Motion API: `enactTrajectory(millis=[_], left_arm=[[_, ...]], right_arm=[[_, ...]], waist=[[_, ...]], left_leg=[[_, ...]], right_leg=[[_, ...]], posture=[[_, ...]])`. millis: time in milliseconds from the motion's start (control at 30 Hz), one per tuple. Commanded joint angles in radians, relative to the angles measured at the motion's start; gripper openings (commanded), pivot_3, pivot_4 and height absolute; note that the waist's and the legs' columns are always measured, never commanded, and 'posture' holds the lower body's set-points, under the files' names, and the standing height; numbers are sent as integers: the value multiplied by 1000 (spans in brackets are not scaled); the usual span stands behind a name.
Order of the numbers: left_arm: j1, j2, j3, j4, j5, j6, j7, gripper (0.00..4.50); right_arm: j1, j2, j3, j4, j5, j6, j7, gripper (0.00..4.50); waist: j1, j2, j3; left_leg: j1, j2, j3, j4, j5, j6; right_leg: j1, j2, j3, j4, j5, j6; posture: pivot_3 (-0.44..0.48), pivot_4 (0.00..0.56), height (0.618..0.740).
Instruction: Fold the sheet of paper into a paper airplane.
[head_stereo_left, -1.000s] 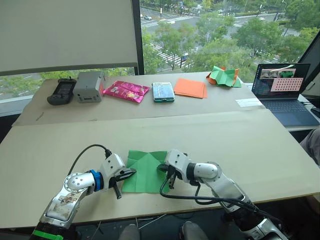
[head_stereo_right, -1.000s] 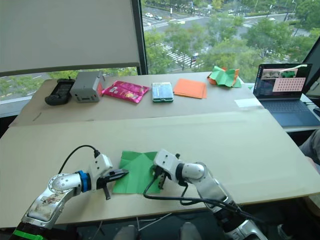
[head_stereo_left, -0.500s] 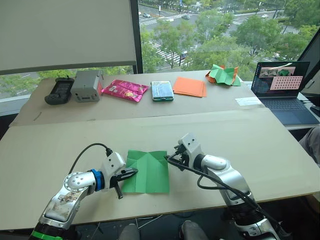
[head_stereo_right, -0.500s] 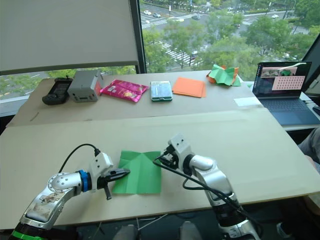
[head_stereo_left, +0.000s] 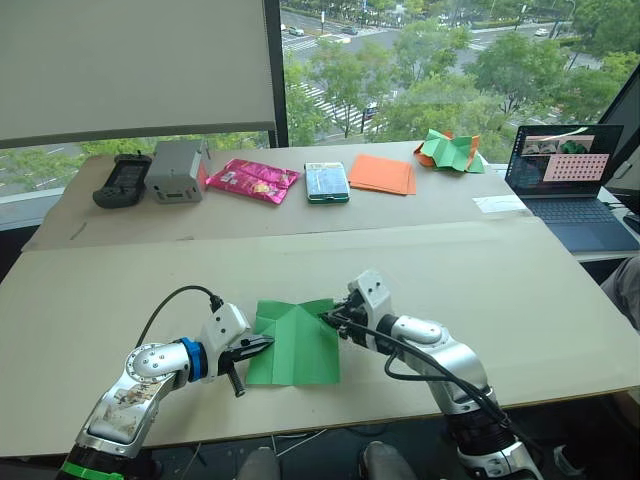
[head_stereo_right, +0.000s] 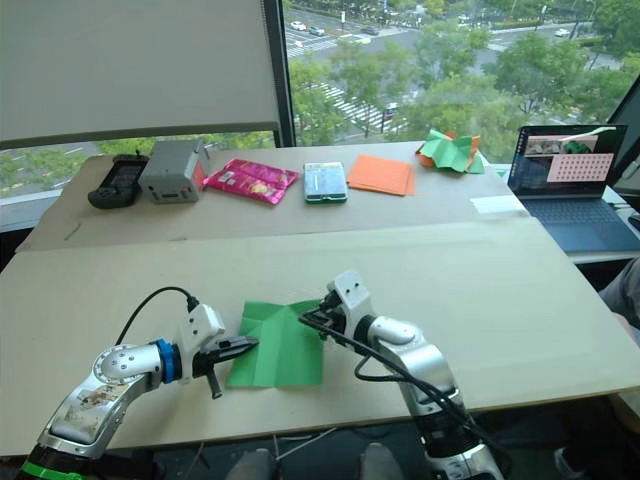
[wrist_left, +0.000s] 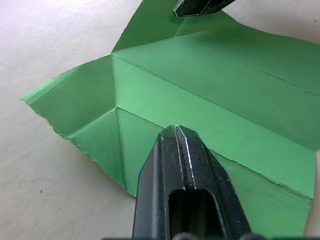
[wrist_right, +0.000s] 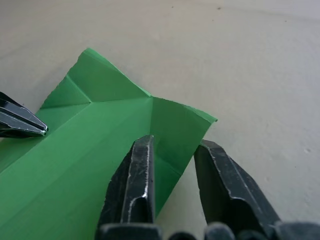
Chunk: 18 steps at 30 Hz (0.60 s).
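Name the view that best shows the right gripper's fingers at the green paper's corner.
The right wrist view: the right gripper is open, one finger on the sheet of paper and one beside its corner. The eye views show it small; the left wrist view shows just its tips.

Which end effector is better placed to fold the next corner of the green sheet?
Probably the right end effector: open, straddling the far right corner of the sheet of paper. The left end effector is shut, pinning the left edge.
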Motion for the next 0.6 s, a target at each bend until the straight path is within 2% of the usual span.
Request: enactTrajectory(millis=[33,167,300,433,600], left_arm=[[1,10,24,-28,-9,-9,2,0],[6,12,26,-23,-9,-12,0,0],[10,15,29,-22,-11,-11,-5,0],[6,15,33,-21,-19,-4,-13,0],[-36,16,33,4,-24,3,-20,0]], right_arm=[[-5,-3,13,-74,16,-45,6,16],[10,-51,104,-142,-49,-191,33,16],[-15,-157,247,-134,-236,-338,24,16],[-51,-223,328,-88,-325,-379,73,16],[-79,-224,370,7,-375,-384,109,16]], waist=[[0,0,0],[0,0,0],[1,0,0],[1,0,0],[3,-1,0]], left_leg=[[0,0,0,0,0,0],[0,0,0,0,0,0],[1,0,0,0,-1,-1],[1,0,0,0,-1,-1],[1,0,0,0,0,0]], right_leg=[[0,0,0,0,0,0],[-1,0,0,0,0,0],[-1,0,0,-1,0,0],[-1,0,0,-1,0,0],[-1,0,0,-1,0,0]], posture=[[0,150,706],[0,150,706],[0,150,706],[0,150,706],[0,150,706]])
